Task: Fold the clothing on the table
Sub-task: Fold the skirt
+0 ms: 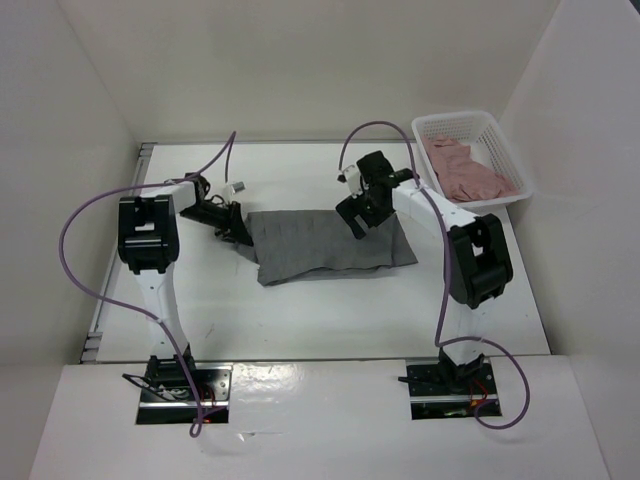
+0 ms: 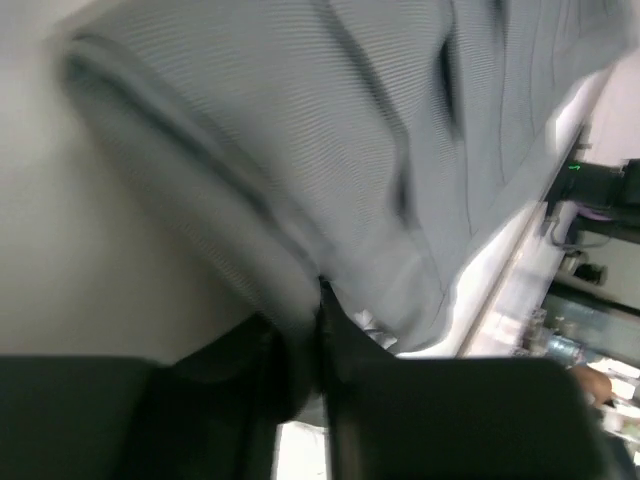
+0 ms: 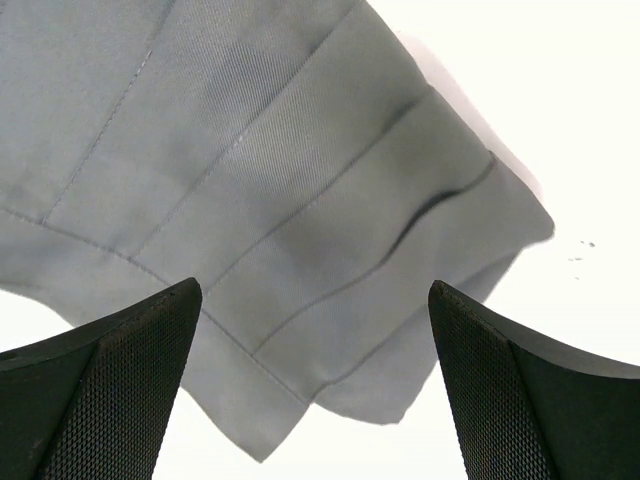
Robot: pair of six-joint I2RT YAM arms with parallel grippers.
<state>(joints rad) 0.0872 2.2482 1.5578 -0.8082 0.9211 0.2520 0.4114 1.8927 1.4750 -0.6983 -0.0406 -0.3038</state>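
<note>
On the white table, between two robot arms, a dark grey pleated skirt lies spread flat near the middle, its long side running left to right. At the skirt's left edge, the left gripper reaches in low. Its dark fingers are drawn close together on a fold of the fabric, which bunches up and runs down into the narrow gap between them in the blurred left wrist view. Over the far edge of the skirt, right of centre, the right gripper hangs with its jaws wide apart, holding nothing. From its wrist camera, the two textured fingertips frame a corner of the garment, whose stitched pleats and hem lie flat against the bright tabletop below. At the table's far right corner, well apart from the skirt, a white mesh basket holds a crumpled pink garment. Purple cables loop from each arm down toward the bases bolted at the near edge.
</note>
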